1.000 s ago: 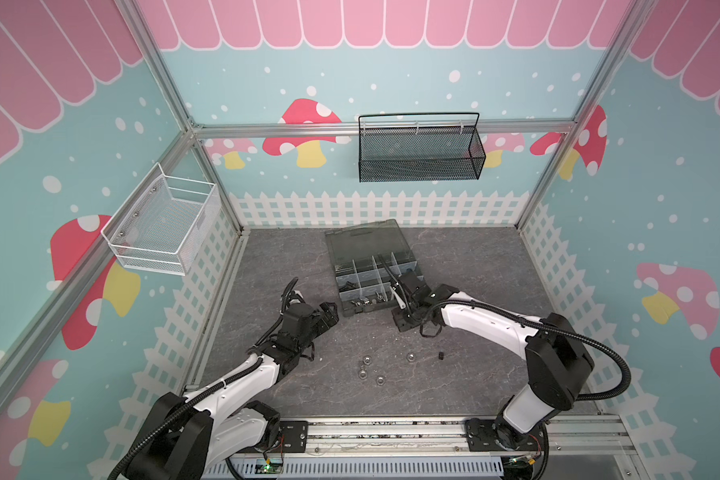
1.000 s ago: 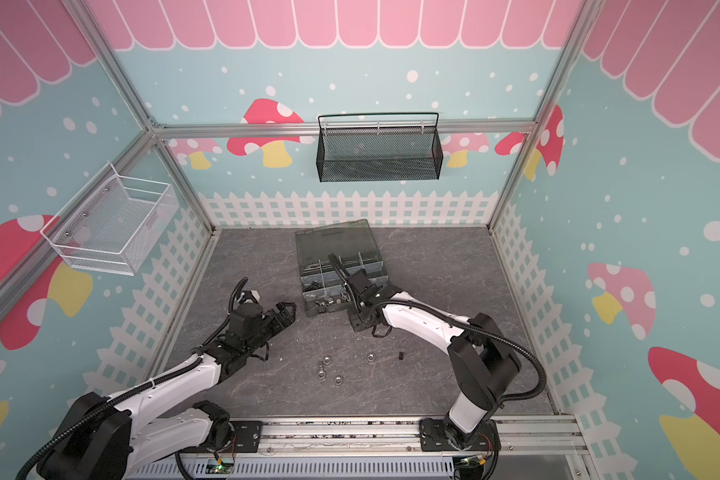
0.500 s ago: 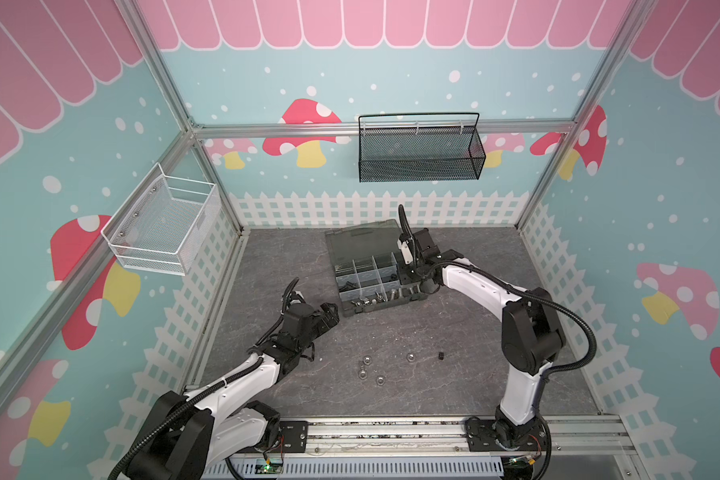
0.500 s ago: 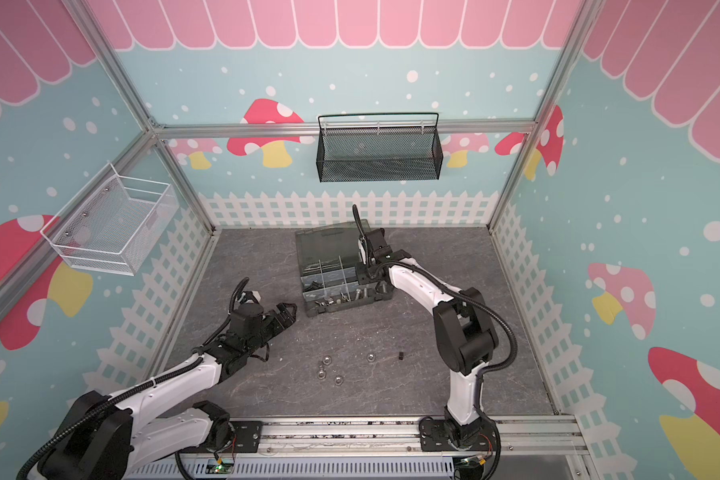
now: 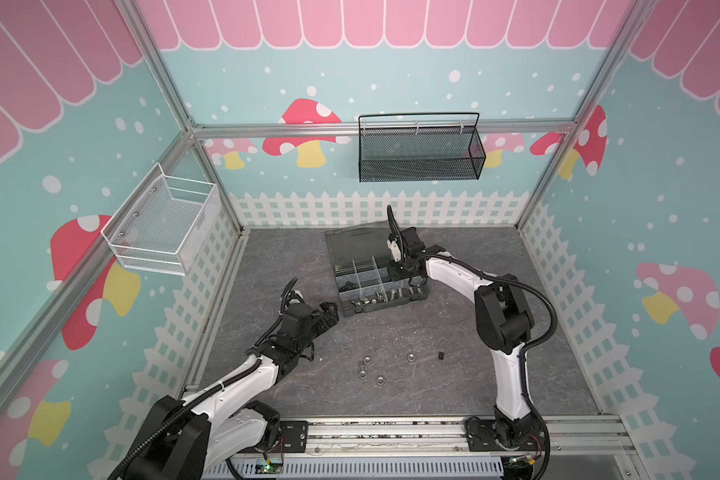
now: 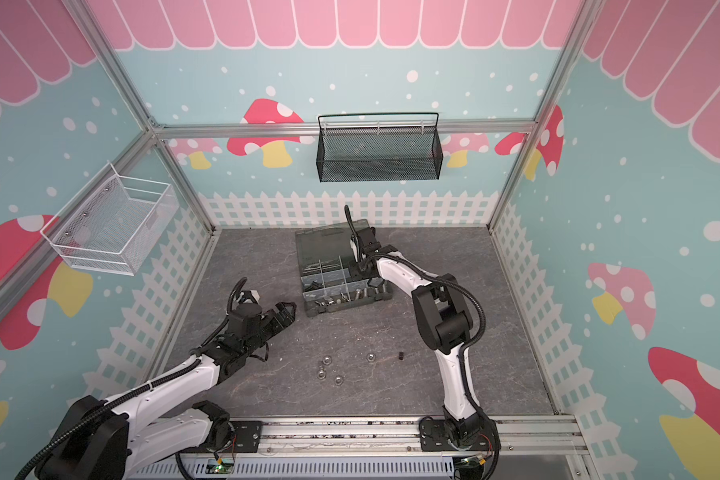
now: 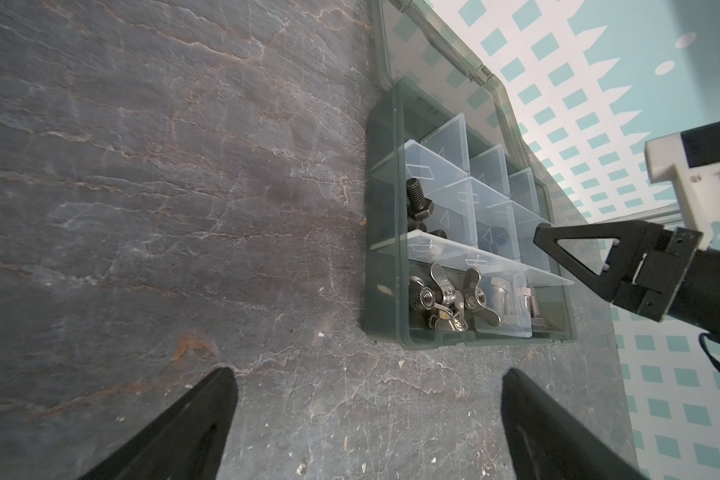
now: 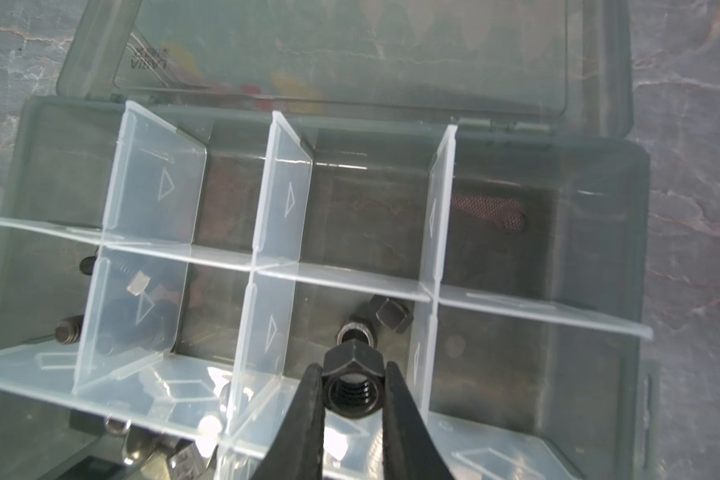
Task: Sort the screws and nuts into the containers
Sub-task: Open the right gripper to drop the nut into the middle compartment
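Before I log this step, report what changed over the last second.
The right hand swung from the table by the organiser box's front right corner level to over the box. It now hangs above a middle compartment with a black hex nut clamped in it. The left hand stayed open near the box's front left corner, and the loose nuts on the table have not shifted.

A grey marbled tabletop [image 7: 163, 187] carried an open smoky organiser box [image 7: 385, 232] with clear dividers [image 7: 454, 199]. Silver wing nuts [image 7: 454, 297] lay in a corner compartment, black screws [image 7: 418, 203] in the one beside it. The left pincer [image 7: 368, 374] stood wide open near the box; the right pincer [image 7: 544, 243] reached over it.
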